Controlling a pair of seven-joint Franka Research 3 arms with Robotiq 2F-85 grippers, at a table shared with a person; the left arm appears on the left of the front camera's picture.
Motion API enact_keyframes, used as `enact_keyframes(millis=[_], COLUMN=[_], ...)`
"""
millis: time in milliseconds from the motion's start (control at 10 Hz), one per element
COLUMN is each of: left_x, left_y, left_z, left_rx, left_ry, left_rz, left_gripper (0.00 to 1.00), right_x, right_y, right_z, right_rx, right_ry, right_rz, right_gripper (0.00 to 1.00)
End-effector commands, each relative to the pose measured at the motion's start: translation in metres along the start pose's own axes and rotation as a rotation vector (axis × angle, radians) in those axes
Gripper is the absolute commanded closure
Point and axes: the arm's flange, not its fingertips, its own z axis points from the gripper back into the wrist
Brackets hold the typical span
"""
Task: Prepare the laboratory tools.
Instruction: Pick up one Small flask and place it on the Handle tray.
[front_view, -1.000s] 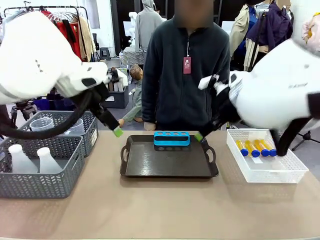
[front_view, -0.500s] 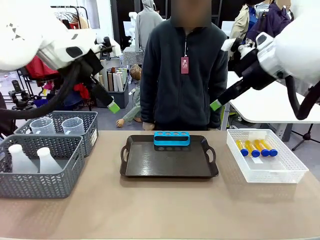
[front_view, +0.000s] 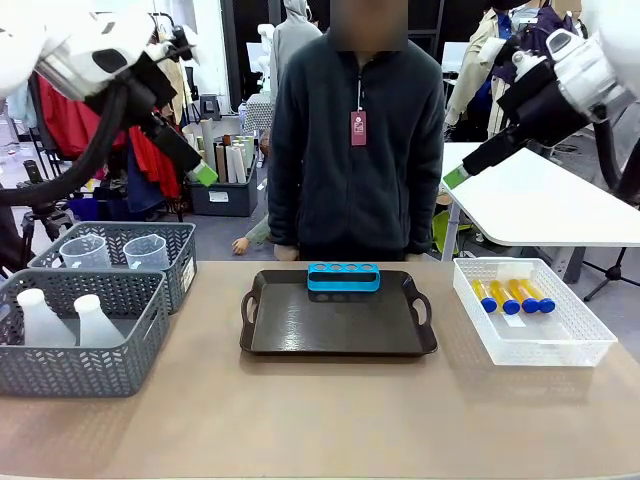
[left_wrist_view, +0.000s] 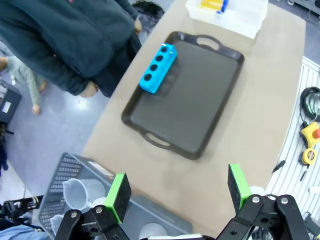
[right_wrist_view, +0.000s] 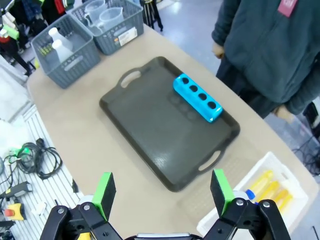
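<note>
Here, both pincers hang high above the beige bench, jaws spread and empty: the left pincer and the right pincer. On the bench lies a dark rectangular plastic tray with a bright blue four-hole tube rack at its far edge. Right of the tray, four yellow-amber tubes with blue caps lie in a white mesh bin. Left of the tray, two translucent white conical flasks stand in a grey woven basket, and two clear plastic measuring beakers in another grey woven basket.

We see a tan bench, a dark handled tray at its middle, a blue four-hole rack along the tray's far edge, two grey woven baskets left, a white mesh bin right, a person beyond.
</note>
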Motion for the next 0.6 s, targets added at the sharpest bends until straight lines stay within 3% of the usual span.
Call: enact_keyframes(millis=[0,500], left_x=[0.002,0.004], left_y=[0.009,0.011], left_z=[-0.001,0.001], left_rx=[-0.012,0.002], left_ry=[-0.063,-0.127], left_rz=[-0.019,-0.004], left_gripper=[0.00,0.00], right_x=[0.008,0.028], right_y=[-0.014,-0.009], right_z=[0.009,0.032], right_rx=[0.023,0.010], right_ry=[-0.027,-0.090], right_rz=[0.031,0.083], right_gripper=[0.00,0.00])
